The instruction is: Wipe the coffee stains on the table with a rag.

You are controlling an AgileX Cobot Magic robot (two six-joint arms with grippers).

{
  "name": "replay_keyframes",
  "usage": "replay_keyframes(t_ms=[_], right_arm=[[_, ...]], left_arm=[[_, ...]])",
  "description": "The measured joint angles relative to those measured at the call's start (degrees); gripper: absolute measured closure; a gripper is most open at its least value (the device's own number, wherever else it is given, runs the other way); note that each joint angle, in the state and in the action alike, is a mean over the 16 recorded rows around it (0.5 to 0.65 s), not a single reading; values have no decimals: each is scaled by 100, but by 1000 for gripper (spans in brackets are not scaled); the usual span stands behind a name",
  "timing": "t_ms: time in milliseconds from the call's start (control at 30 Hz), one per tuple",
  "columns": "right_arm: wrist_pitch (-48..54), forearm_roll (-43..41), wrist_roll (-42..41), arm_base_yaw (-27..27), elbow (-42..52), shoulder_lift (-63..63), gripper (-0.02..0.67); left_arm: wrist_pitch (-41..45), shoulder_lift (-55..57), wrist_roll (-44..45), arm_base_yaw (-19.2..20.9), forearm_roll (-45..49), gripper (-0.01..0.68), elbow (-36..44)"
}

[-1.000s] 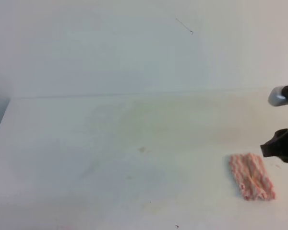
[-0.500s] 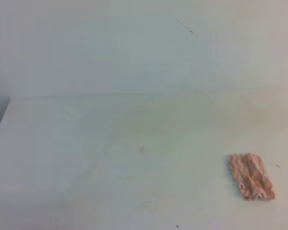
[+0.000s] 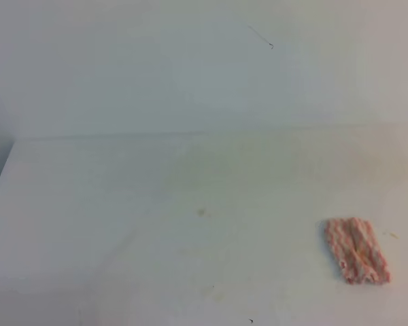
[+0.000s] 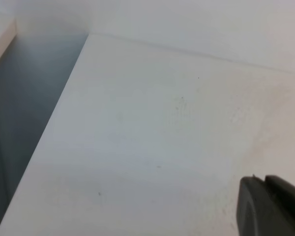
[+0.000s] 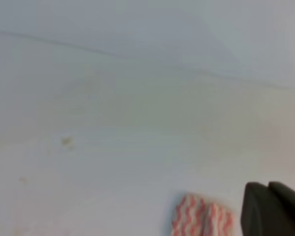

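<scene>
The rag (image 3: 357,250), pink-and-white striped, lies flat on the white table (image 3: 88,204) at the right front, with nothing touching it. The coffee stains (image 3: 202,212) show as a small tan blotch near the table's middle, well left of the rag. Neither arm appears in the high view. In the right wrist view my right gripper (image 5: 268,186) hovers with its dark fingers pressed together, just right of the rag (image 5: 201,221); the coffee stains (image 5: 66,141) lie far to the left. The left gripper (image 4: 264,179) is shut and empty over bare table (image 4: 137,147).
A white wall (image 3: 190,68) rises behind the table. The table's left edge (image 4: 54,123) drops to a dark gap (image 4: 24,98). Faint yellowish smudges, a small fleck (image 3: 392,235) by the rag and a dark speck (image 3: 250,320) mark the surface.
The right arm, seen at the right edge of the high view a second ago, has drawn back out of that view. The rag has stayed in place.
</scene>
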Motion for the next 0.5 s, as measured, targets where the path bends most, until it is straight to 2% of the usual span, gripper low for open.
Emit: replay_keyframes(t_ms=[500], right_arm=[[-231,-15,-9,-6,319,-2608,652]], left_arm=[[6,0,0,-4,0,674,0]])
